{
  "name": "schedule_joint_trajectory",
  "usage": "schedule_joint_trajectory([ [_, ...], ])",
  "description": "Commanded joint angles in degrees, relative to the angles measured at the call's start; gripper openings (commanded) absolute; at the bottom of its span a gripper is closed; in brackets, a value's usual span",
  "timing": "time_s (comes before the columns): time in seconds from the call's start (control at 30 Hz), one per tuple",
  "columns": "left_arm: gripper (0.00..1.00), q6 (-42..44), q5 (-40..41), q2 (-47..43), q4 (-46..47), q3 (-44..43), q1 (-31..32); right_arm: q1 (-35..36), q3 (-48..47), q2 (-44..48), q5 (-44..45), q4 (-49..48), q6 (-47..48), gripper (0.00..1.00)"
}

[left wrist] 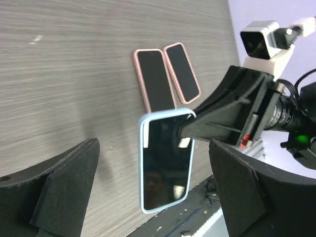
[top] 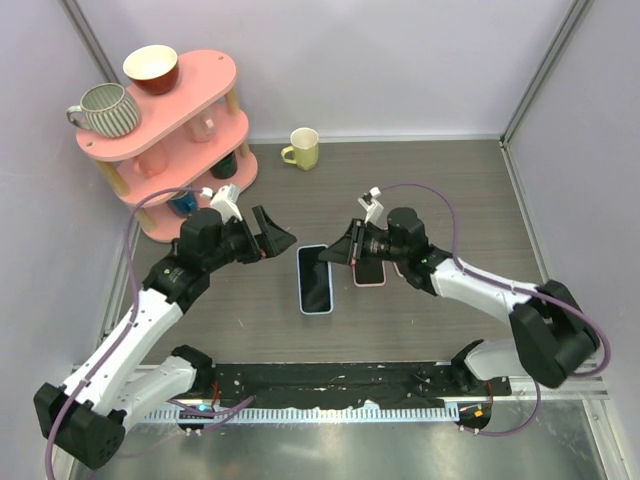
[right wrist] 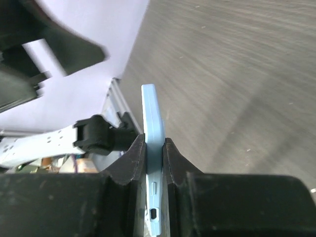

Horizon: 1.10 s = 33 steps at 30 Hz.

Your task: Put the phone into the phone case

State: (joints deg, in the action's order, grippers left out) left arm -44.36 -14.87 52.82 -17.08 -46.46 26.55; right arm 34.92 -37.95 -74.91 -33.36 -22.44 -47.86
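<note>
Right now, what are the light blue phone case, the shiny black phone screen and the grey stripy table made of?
The light blue phone case looks like matte soft plastic or rubber: rounded edges, small side cutouts. The black phone screen looks like glass: glossy, faintly mirroring. The grey table looks like wood or wood-print laminate, with long grain lines; I cannot tell which.

Phone left of cases

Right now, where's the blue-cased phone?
Top view, centre of the table: blue-cased phone, right gripper jaws pinching it, just left of two pink-cased phones.
</note>
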Motion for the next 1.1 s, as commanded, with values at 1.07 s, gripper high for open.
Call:
schedule_joint_trajectory([
  [1.07, 0.98, 15.2, 12.1, -11.9, -17.6, 0.9, -0.2, -10.7, -26.0, -38.7, 2.3, 19.3, 12.8, 0.2],
])
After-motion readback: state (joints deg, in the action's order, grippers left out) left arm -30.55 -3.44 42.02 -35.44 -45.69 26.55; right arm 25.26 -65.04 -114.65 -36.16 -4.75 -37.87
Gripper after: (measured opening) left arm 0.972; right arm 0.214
